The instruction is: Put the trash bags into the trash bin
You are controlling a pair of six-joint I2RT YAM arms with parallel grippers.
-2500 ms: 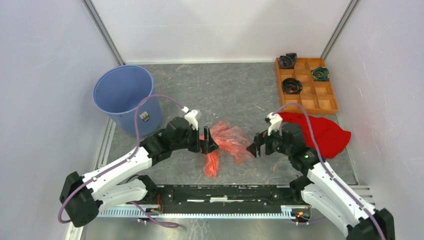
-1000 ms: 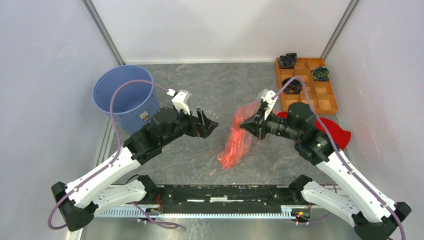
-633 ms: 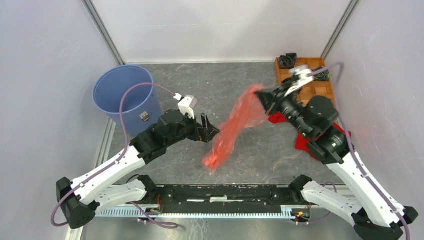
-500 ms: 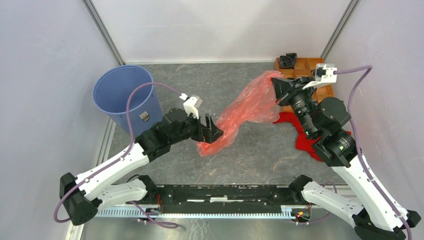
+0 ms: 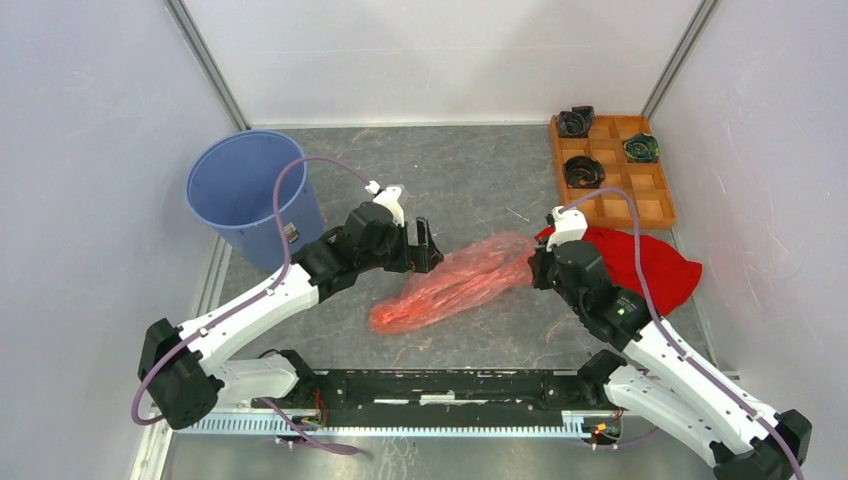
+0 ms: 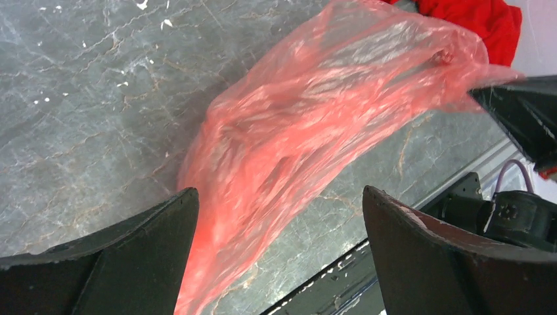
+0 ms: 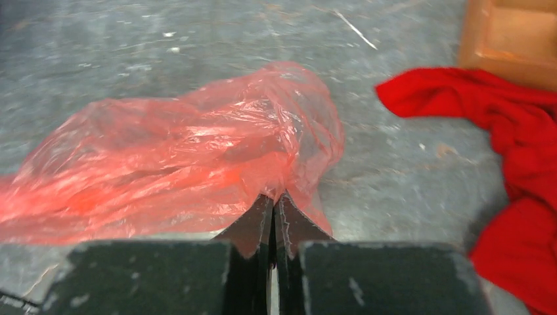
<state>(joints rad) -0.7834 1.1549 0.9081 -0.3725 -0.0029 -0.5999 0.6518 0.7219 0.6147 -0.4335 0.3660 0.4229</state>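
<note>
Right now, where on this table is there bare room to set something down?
Bare: the far tabletop between blue bucket and orange tray. Crowded: mid-table, around the trash bag, left gripper, right gripper and red cloth.

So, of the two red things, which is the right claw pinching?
The crinkly, translucent red-pink trash bag, clamped at one end by the right claw. The opaque solid-red cloth lies loose beside it, ungripped.

Top view looks down on the whole table (image 5: 460,170); both close wrist views share the trash bag (image 6: 309,131)
</note>
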